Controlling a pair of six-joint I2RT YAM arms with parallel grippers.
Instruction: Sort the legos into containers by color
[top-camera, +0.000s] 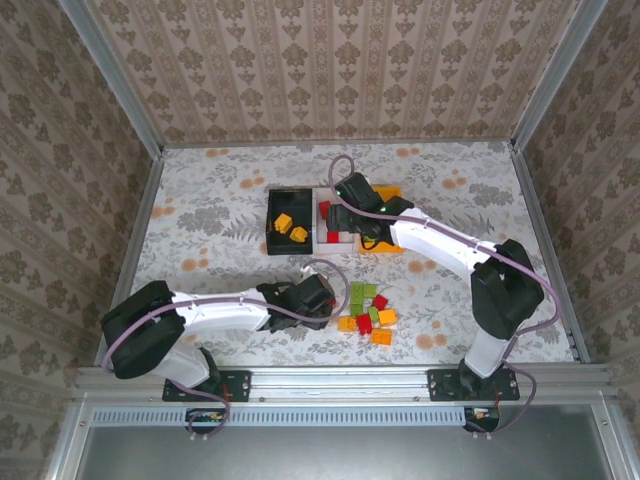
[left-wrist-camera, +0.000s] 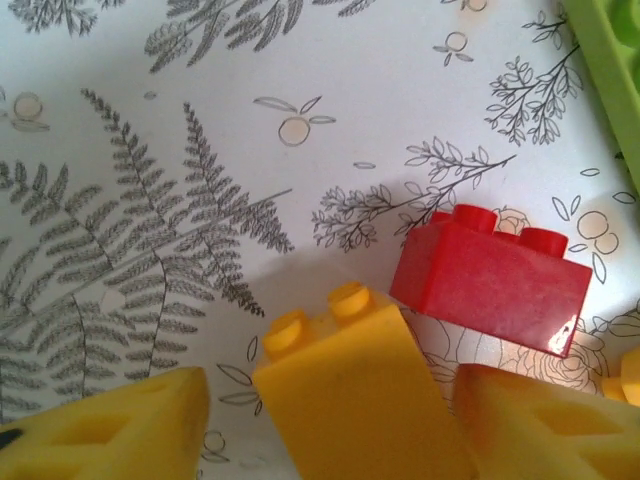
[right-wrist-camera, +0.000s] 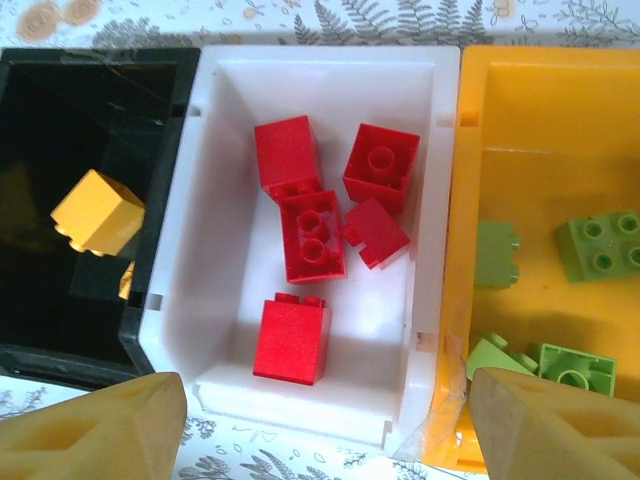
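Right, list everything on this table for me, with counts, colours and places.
black bin: one, left of the row, holding two orange bricks
white bin: one, middle, holding five red bricks
orange bin: one, right, four green bricks showing
loose bricks: about nine, green, orange, red, piled on the table in front of the bins
left arm: jaws open either side of an orange brick from the pile, a red brick beside it
right arm: jaws open, empty, above the white bin
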